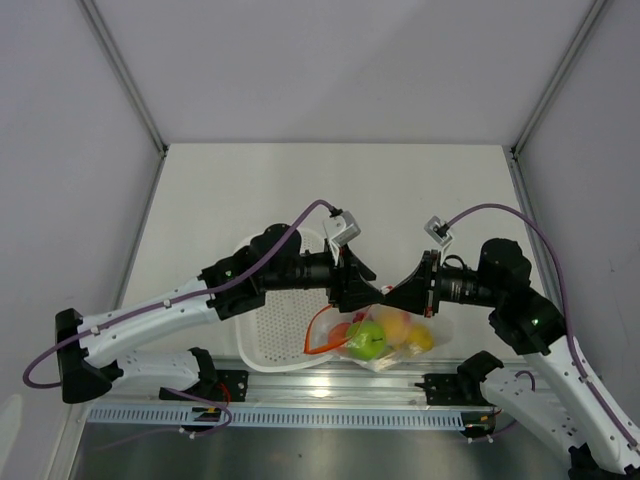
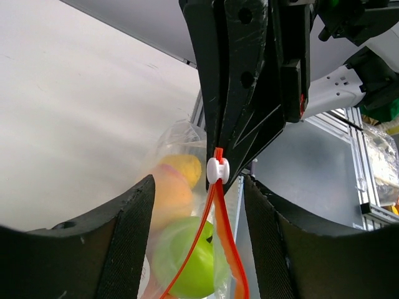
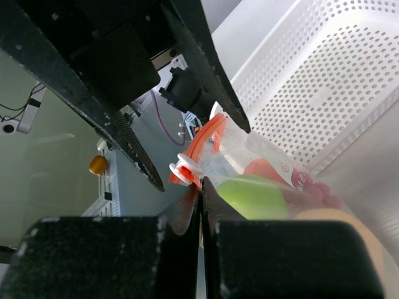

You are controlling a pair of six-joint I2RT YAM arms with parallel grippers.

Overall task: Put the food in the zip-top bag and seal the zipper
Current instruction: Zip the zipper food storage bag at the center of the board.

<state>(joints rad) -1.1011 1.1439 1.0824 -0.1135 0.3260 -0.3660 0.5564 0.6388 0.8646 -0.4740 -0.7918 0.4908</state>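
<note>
The clear zip-top bag [image 1: 388, 350] hangs at the table's front edge, in front of the basket, with its zipper [image 1: 316, 335] looping down on the left. Inside are the green apple [image 1: 367, 340], a peach-coloured fruit [image 2: 168, 198], a yellow fruit [image 2: 182, 168] and dark red grapes [image 3: 315, 187]. My right gripper [image 3: 201, 185] is shut on the zipper's end, right beside the white slider [image 3: 181, 171]. My left gripper [image 2: 198, 185] is open, with one finger on each side of the zipper [image 2: 227, 240] just below the slider [image 2: 217, 169]. Both grippers meet above the bag, left [image 1: 362, 288] and right [image 1: 392, 295].
The white perforated basket [image 1: 272, 330] lies under my left arm, just left of the bag, and it also shows in the right wrist view [image 3: 324, 81]. An aluminium rail [image 1: 330, 380] runs along the near edge. A small orange ball [image 3: 98, 164] lies by the rail.
</note>
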